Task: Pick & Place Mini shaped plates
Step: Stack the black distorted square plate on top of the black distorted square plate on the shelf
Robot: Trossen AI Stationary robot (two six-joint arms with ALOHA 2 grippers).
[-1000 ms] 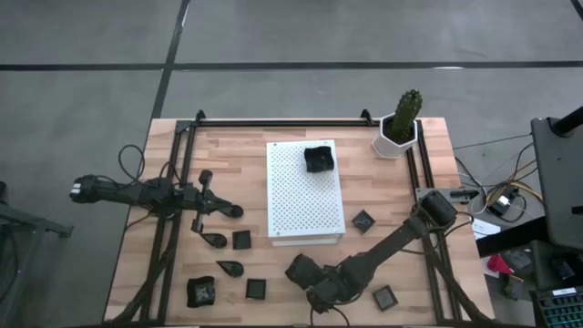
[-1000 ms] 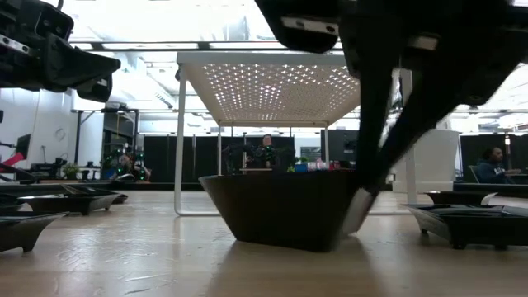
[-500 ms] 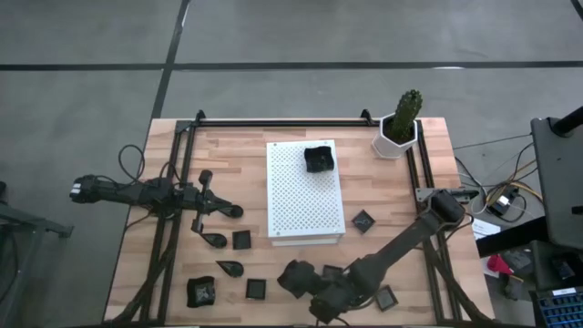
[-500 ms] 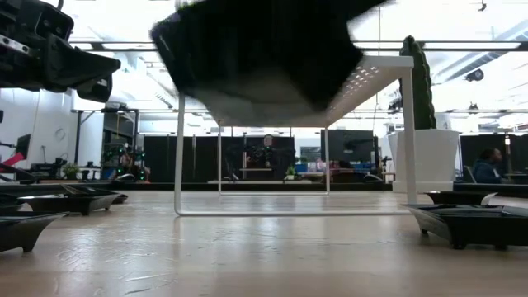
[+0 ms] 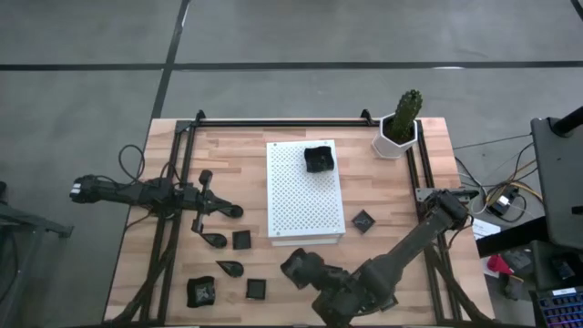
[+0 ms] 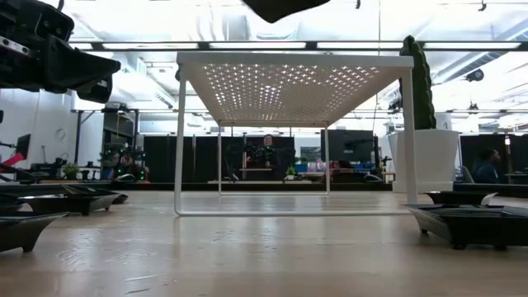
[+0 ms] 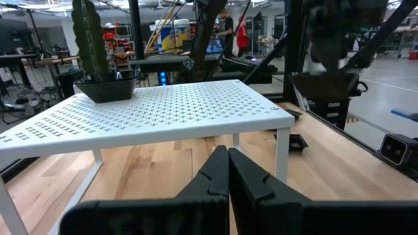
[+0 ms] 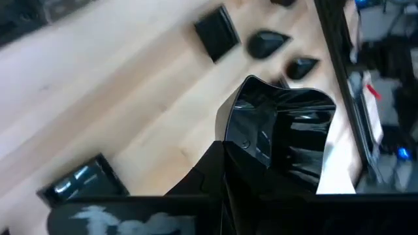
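As plate's lifted clear of table | my R pincer (image 8: 225, 147) clamped on mini plate (image 8: 281, 130) rim for carry | white board (image 5: 304, 191) ahead | L pincer (image 7: 227, 171) closed, empty, parked aside.

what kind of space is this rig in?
Likely a robotics lab or workshop: a wooden table framed by black rails, a bare concrete floor with taped lines, and monitors and equipment racks in the room behind.

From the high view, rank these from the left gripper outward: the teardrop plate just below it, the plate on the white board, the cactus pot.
From the left gripper:
1. Teardrop plate, close by, toward the table's front.
2. Plate on the white board, mid-table, back.
3. Cactus pot, far back-right corner.
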